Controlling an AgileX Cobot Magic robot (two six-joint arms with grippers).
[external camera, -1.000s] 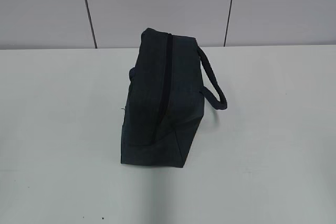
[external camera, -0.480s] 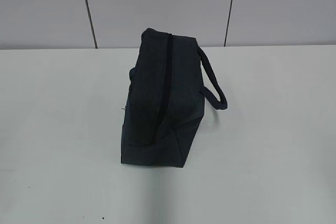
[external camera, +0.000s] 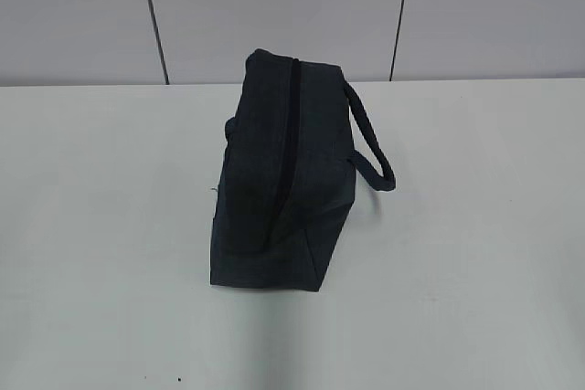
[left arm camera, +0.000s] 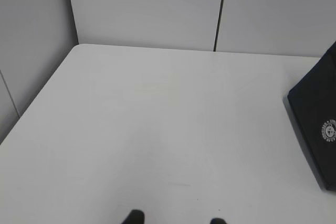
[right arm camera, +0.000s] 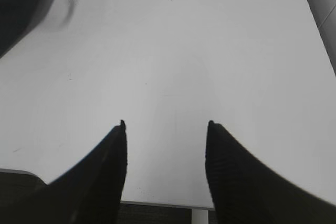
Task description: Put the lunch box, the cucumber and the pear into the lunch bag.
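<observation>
Nothing in the exterior view has shifted against the earlier frames: bag, handle and surface sit as before. Left gripper point(left arm camera: 176, 219): only two dark fingertips show at the bottom edge of its wrist view, jaws partly apart, nothing between them, hovering over bare desk near the left edge. Lunch bag point(external camera: 279, 175): dark navy fabric, standing near the middle of the desk towards the back edge, zipper line point(external camera: 288, 148) running along its top and seemingly closed; loop handle point(external camera: 373, 143) hangs off its right side; a small round white emblem point(left arm camera: 329, 129) shows on its wall in the left wrist view. Right gripper point(right arm camera: 165, 129): two ribbed dark fingers set moderately wide, empty, over bare desk to the right of the bag. Lunch box, cucumber, pear: none visible in any view, so presumably inside the bag. Step in hand, as a judgement: task looks finished, arms pulled back; no further move seems called for. Desk point(external camera: 475, 271): plain white, matte. Wall point(external camera: 274, 6): pale grey panels with dark seams.
</observation>
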